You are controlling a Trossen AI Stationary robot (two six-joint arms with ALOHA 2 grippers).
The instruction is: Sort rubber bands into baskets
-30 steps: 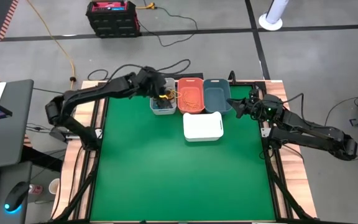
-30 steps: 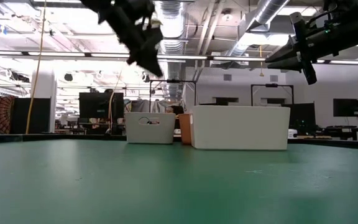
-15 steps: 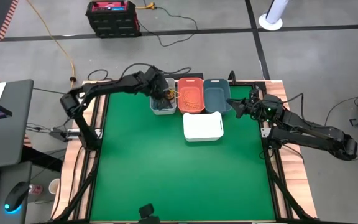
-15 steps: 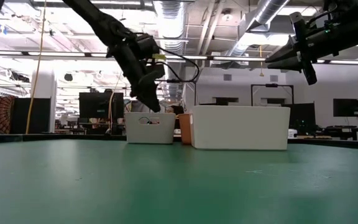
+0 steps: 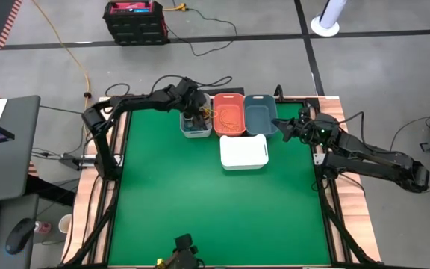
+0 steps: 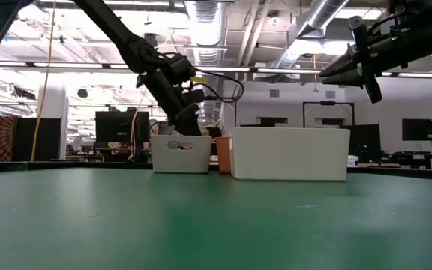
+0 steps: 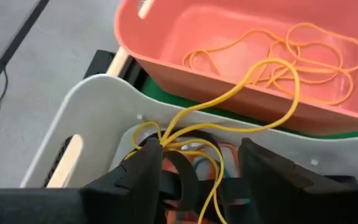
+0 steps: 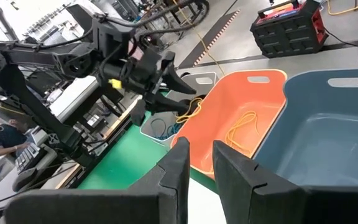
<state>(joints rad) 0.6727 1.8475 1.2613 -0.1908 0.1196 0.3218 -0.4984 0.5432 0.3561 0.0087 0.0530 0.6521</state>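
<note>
**Left gripper spread inside the grey basket**

The left gripper (image 7: 197,165) is lowered into the light grey basket (image 5: 195,124), fingers wide apart, gripping nothing. Yellow rubber bands (image 7: 272,68) drape from beside one finger (image 7: 143,165) over the grey rim into the coral basket (image 5: 229,113), where more yellow loops lie. Red, teal and black bands (image 7: 204,174) lie in the grey basket. The slate-blue basket (image 5: 260,113) and white basket (image 5: 243,151) stand nearby. The right gripper (image 8: 196,160) hangs above the table's right edge, fingers narrow, empty.
</note>
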